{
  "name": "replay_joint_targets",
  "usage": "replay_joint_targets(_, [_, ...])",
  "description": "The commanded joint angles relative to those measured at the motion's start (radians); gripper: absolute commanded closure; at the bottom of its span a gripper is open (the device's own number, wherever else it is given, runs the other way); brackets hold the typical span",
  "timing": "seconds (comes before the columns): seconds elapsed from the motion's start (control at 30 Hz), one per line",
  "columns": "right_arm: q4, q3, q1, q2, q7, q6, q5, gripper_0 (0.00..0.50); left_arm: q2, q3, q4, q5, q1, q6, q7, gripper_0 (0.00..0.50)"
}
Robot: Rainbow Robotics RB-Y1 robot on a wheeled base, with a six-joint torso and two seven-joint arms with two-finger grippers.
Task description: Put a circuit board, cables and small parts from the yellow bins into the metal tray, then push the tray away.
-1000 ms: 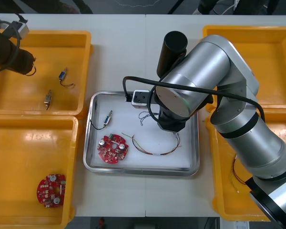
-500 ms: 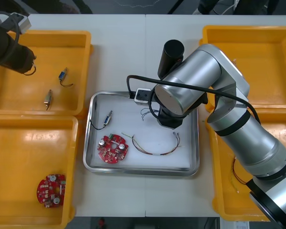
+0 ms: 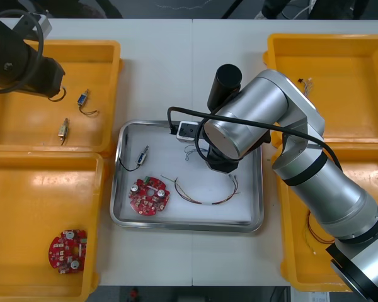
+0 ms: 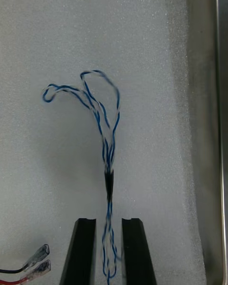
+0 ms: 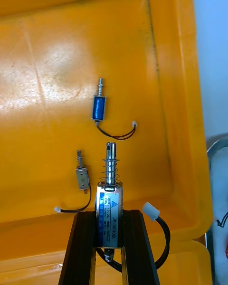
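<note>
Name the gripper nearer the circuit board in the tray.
Right. The right gripper is over the tray beyond the board; the left gripper is over a yellow bin.

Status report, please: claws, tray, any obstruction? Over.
Left claw shut on small metal part, above far left yellow bin. Right claw open astride blue and white cable in metal tray. Nothing blocking.

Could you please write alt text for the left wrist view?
The left gripper holds a small metal part between its fingers, over a yellow bin where a blue part and a grey part lie.
</note>
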Motion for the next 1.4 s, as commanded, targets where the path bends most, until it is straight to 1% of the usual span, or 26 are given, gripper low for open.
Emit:
replay_joint_targets(0.03, [-0.011,0.015,0.006,0.011,-0.041,-0.01,0.005,0.0,-0.037,-0.024,-0.057,-0.007,0.009,0.008,0.132,0.498])
replay_joint_targets(0.13, [-0.024,0.015,0.006,0.011,-0.046,-0.009,0.005,0.0,-0.051,-0.024,-0.057,-0.011,0.012,0.008,0.137,0.499])
replay_joint_targets(0.23, [-0.06,0.012,0.006,0.01,-0.053,0.019,0.005,0.0,-0.057,-0.031,-0.057,-0.019,0.012,0.008,0.143,0.498])
replay_joint_targets(0.37, [-0.119,-0.006,0.006,0.01,-0.066,0.088,0.0,0.0,-0.055,-0.044,-0.057,-0.028,0.012,0.008,0.148,0.498])
replay_joint_targets(0.57, [-0.244,-0.058,0.008,0.01,-0.087,0.235,-0.006,0.0,-0.055,-0.044,-0.057,-0.017,0.012,0.008,0.157,0.499])
replay_joint_targets(0.6, [-0.258,-0.064,0.009,0.01,-0.09,0.235,-0.006,0.0,-0.055,-0.044,-0.057,-0.016,0.012,0.008,0.157,0.5])
replay_joint_targets(0.7, [-0.338,-0.095,0.026,0.011,-0.104,0.235,0.014,0.0,-0.057,-0.054,-0.059,-0.008,0.012,0.008,0.169,0.497])
replay_joint_targets(0.8, [-0.419,-0.112,0.058,0.01,-0.118,0.235,0.06,0.0,-0.057,-0.072,-0.069,-0.005,0.012,0.008,0.186,0.498])
replay_joint_targets(0.83, [-0.453,-0.115,0.074,0.007,-0.126,0.235,0.086,0.0,-0.055,-0.083,-0.076,-0.001,0.012,0.008,0.192,0.499])
replay_joint_targets(0.87, [-0.487,-0.118,0.091,0.004,-0.141,0.235,0.112,0.0,-0.057,-0.095,-0.08,0.002,0.012,0.008,0.209,0.498])
replay_joint_targets(0.93, [-0.531,-0.117,0.12,-0.008,-0.182,0.235,0.141,0.0,-0.057,-0.121,-0.096,0.01,0.012,0.008,0.24,0.498])
replay_joint_targets(1.03, [-0.593,-0.121,0.173,-0.031,-0.264,0.235,0.156,0.0,-0.055,-0.17,-0.128,0.03,0.012,0.008,0.295,0.497])
replay_joint_targets(1.27, [-0.718,-0.198,0.302,-0.085,-0.434,0.235,0.137,0.0,-0.06,-0.291,-0.201,0.113,0.007,0.008,0.425,0.498])
replay_joint_targets(1.4, [-0.76,-0.241,0.356,-0.107,-0.518,0.235,0.121,0.0,-0.075,-0.357,-0.208,0.121,-0.006,0.008,0.455,0.498])
